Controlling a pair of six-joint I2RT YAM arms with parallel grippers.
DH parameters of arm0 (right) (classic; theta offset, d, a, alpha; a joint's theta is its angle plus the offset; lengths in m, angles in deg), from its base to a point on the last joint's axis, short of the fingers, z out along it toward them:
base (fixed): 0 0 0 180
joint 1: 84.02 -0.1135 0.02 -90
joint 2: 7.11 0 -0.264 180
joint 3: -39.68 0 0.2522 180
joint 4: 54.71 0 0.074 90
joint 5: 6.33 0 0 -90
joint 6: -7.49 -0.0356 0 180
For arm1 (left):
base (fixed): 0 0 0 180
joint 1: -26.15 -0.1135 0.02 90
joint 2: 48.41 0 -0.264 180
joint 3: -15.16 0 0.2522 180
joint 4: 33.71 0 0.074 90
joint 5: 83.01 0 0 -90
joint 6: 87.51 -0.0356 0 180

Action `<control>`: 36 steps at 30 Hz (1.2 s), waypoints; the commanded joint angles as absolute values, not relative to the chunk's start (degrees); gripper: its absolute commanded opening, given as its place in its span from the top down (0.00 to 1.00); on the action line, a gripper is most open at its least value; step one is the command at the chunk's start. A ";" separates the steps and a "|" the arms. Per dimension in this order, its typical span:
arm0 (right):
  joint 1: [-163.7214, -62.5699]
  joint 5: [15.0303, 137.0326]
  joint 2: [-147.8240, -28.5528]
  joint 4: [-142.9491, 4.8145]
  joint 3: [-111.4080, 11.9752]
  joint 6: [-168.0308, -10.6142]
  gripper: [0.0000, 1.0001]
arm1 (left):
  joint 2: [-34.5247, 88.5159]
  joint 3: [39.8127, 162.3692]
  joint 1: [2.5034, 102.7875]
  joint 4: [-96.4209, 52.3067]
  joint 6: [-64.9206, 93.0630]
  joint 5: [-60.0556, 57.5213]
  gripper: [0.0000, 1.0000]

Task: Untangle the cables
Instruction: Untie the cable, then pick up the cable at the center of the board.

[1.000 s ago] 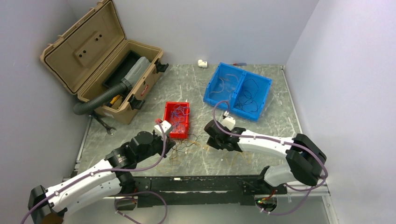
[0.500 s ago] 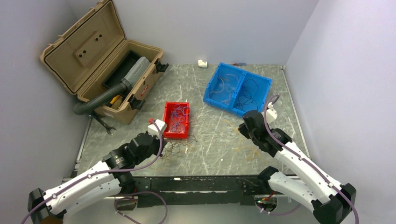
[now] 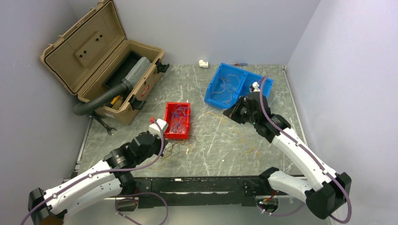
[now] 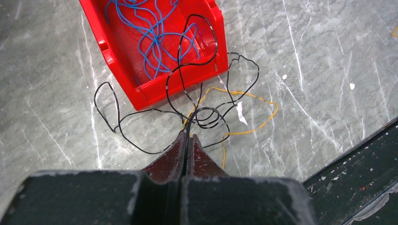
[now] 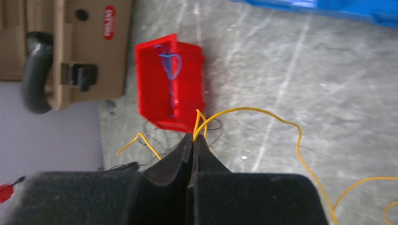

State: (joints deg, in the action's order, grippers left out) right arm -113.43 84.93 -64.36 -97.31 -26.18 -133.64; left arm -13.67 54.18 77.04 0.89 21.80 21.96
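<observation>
A small tangle of black cables with a yellow-orange strand lies on the table just in front of the red bin, which holds blue cables. My left gripper is shut on a black strand of that tangle; in the top view it sits near the bin's near end. My right gripper is shut on a yellow-orange cable and holds it above the table; in the top view it is beside the blue bin. Loose yellow-orange strands lie on the table.
The blue two-part bin holds thin cables in both halves. An open tan toolbox with a black corrugated hose stands at the back left. A wrench lies by it. A white fitting is at the back edge.
My right arm has swung from the table's middle out to the right and back to the blue bin, carrying the yellow-orange cable. My left gripper has drawn back slightly with the black strand.
</observation>
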 commanded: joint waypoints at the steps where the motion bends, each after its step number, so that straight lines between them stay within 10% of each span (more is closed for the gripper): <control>1: -113.29 74.49 -67.58 -88.97 -32.34 -132.35 1.00 | -12.90 57.05 76.87 -0.42 21.90 22.95 1.00; 23: -110.36 81.64 -59.76 -94.19 -16.12 -132.66 1.00 | -13.68 55.98 76.82 -1.11 20.82 22.03 1.00; 33: -110.19 87.43 -60.33 -94.49 -8.48 -128.84 0.69 | -12.49 56.07 76.86 -2.26 20.51 21.13 1.00; 36: -110.16 86.15 -63.80 -95.45 -9.97 -126.43 0.05 | -12.03 56.18 76.82 -2.56 20.58 20.00 1.00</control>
State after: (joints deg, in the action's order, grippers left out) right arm -110.35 85.17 -60.49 -95.39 -7.51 -130.63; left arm -12.60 54.66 77.04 -0.03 21.23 21.71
